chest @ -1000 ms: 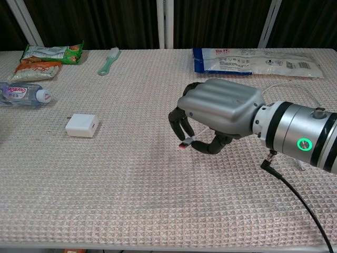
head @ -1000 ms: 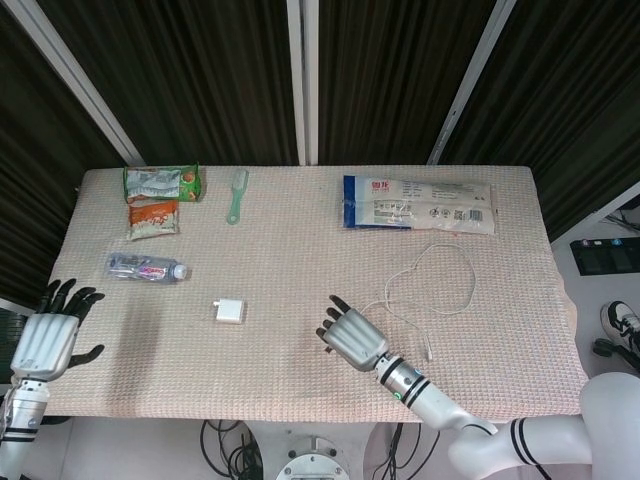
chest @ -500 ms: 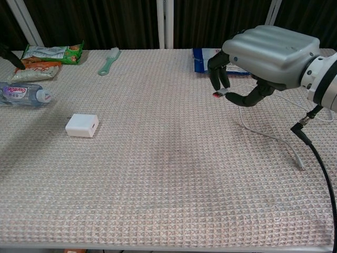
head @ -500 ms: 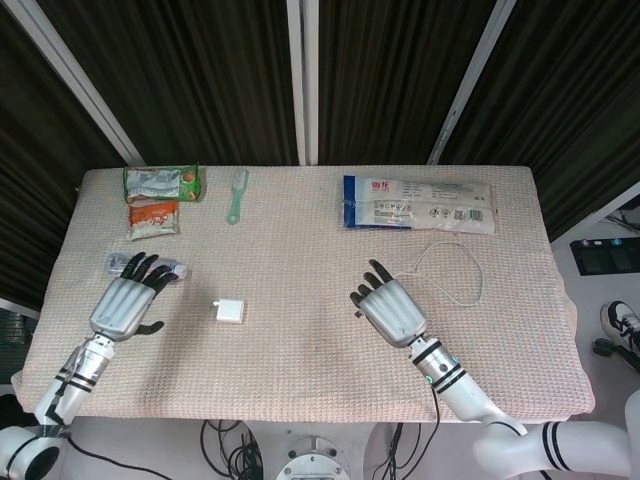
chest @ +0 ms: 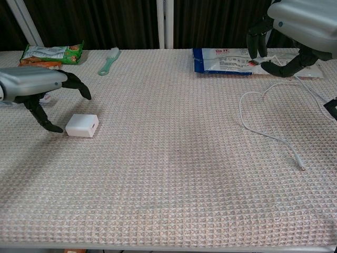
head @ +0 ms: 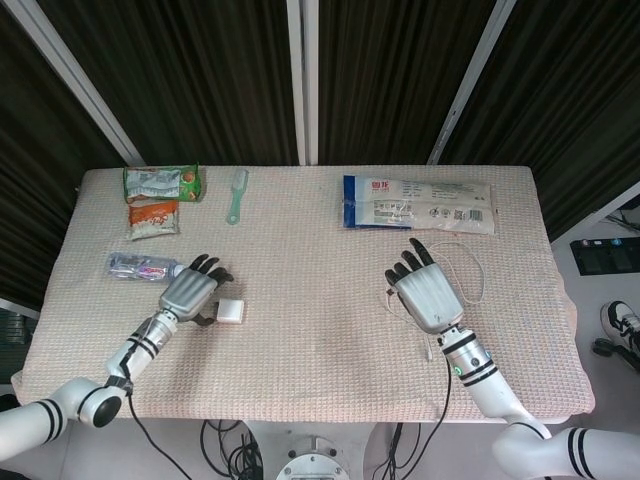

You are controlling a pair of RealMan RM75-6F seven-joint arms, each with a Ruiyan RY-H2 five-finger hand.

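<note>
A white charger block point(head: 230, 312) point(chest: 82, 125) lies on the woven cloth. My left hand point(head: 190, 294) point(chest: 37, 88) hovers just left of the charger, fingers spread, holding nothing; its thumb hangs close to the block's left side. My right hand point(head: 427, 292) point(chest: 297, 23) is raised at the right and pinches the red-tipped plug point(chest: 253, 63) of a white cable point(head: 476, 283) point(chest: 263, 134) between thumb and finger. The rest of the cable trails in a loop on the cloth, its free end point(chest: 301, 167) toward the front right.
A blue-and-white packet point(head: 418, 203) point(chest: 237, 59) lies at the back right. At the back left are a green brush point(head: 237, 195) point(chest: 108, 61), a green snack bag point(head: 160, 182) point(chest: 50, 52), an orange snack bag point(head: 152, 217) and a water bottle point(head: 140, 266).
My left hand has come in from the table's left edge to the charger. My right hand has risen and moved back and right with the plug, dragging the cable.
</note>
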